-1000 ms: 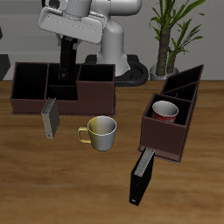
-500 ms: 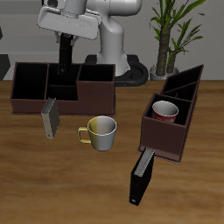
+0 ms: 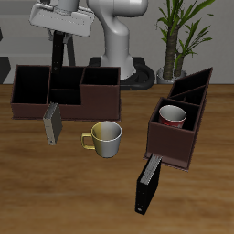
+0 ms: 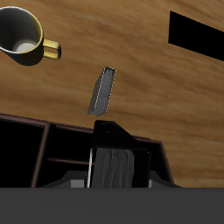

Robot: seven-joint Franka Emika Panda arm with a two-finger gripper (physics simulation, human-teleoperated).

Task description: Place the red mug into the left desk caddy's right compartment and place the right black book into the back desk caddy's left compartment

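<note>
Below the gripper (image 3: 59, 64) and nearer the table's front edge, the right black book (image 3: 52, 123) is standing on edge on the table (image 3: 27, 192), just in front of the back desk caddy (image 3: 64, 91); contact with its front wall cannot be judged. In the wrist view the same book (image 4: 103, 92) is showing as a thin tilted slab, outside the caddy (image 4: 35, 153).

The red mug (image 3: 172, 114) is sitting upright in the left desk caddy's right compartment (image 3: 170, 139), well off to the side of the gripper.

The arm is hanging over the back caddy with the hand pointing straight down, its dark lower end above the middle section. The gripper (image 4: 112, 171) is rendering as dark shapes with grey strips close together; released, clenched or grasping cannot be told.

A silver mug with a yellow handle (image 3: 105, 137) is standing between the two caddies. A second black book (image 3: 146, 187) is standing by the left desk caddy (image 3: 187, 101), farthest from the gripper.
</note>
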